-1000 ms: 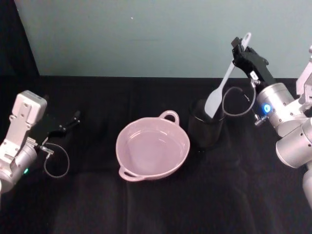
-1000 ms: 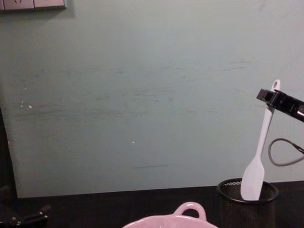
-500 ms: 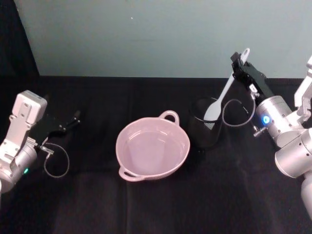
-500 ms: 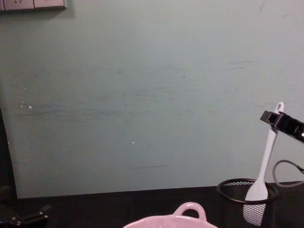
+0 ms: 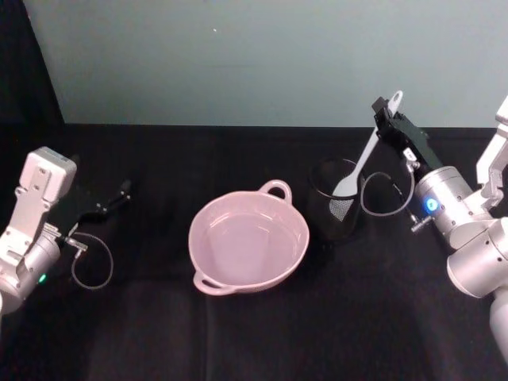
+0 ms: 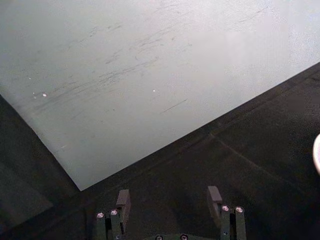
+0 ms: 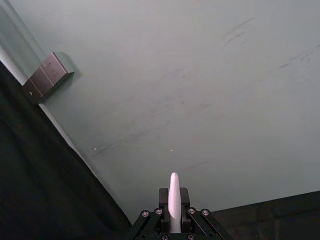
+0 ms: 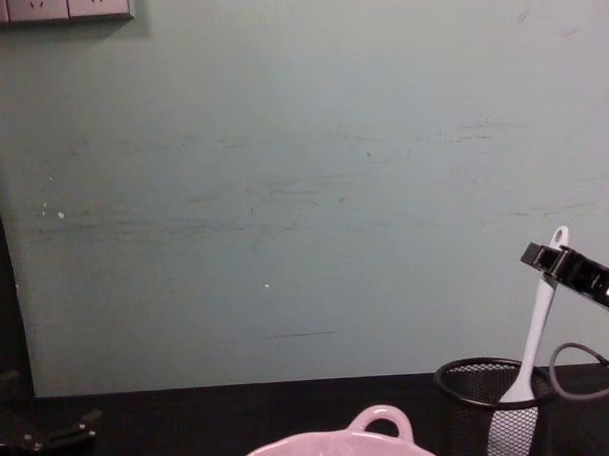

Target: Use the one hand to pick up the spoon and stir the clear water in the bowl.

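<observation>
The white spoon (image 5: 366, 152) stands tilted with its blade down inside the black mesh cup (image 5: 327, 225). My right gripper (image 5: 386, 111) is shut on the top of its handle, just below the hole at the end. From the chest, the spoon (image 8: 535, 325) rises out of the cup (image 8: 469, 400) to the right gripper (image 8: 546, 258). The right wrist view has the spoon (image 7: 173, 186) end-on between the fingers. The pale pink bowl (image 5: 195, 255) holds clear water and sits left of the cup at the table's middle. Its loop handle (image 8: 381, 421) shows low in the chest view.
My left gripper (image 5: 117, 196) rests open, parked at the table's left edge, its fingers (image 6: 122, 198) spread over black cloth. Black cloth (image 5: 254, 333) covers the table, and a pale green wall stands behind. A grey cable loops beside the right wrist.
My right gripper has come down with the spoon. The blade, which was at the cup's rim, has sunk into the mesh cup. The left arm has not moved.
</observation>
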